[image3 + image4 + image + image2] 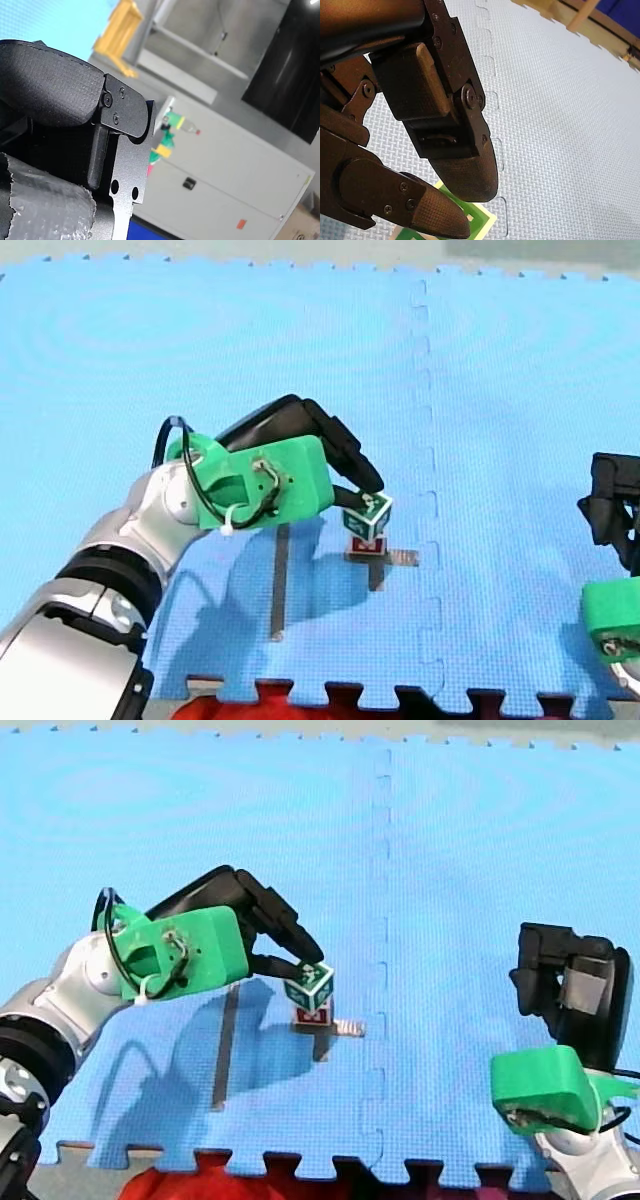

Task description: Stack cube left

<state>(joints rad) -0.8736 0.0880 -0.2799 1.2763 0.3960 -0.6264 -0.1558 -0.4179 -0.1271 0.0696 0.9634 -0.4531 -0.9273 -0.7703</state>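
Left hand (320, 435) reaches in from the near left over the blue foam mat (500, 390) and pinches the green cube (367, 515) between its black fingertips (372, 480). The cube is turned, one corner pointing toward the near side. It sits directly above the red cube (312, 1016) and appears to touch that cube's top face. The red cube stands on the mat near the middle of the scene, just left of the seam (385, 920) where two mat tiles interlock. It rests on a cross of grey tape (400, 558). A longer grey tape strip (279, 580) runs near to far to the left of the cubes. A green bracket (270, 480) is mounted on the left wrist. The second wrist view shows two textured fingertips (470, 175) closed over the green-and-white face of the green cube (477, 216). Right hand (565, 985) is at the near right edge of the mat, well apart from both cubes and holding nothing; whether it is open or closed cannot be told.
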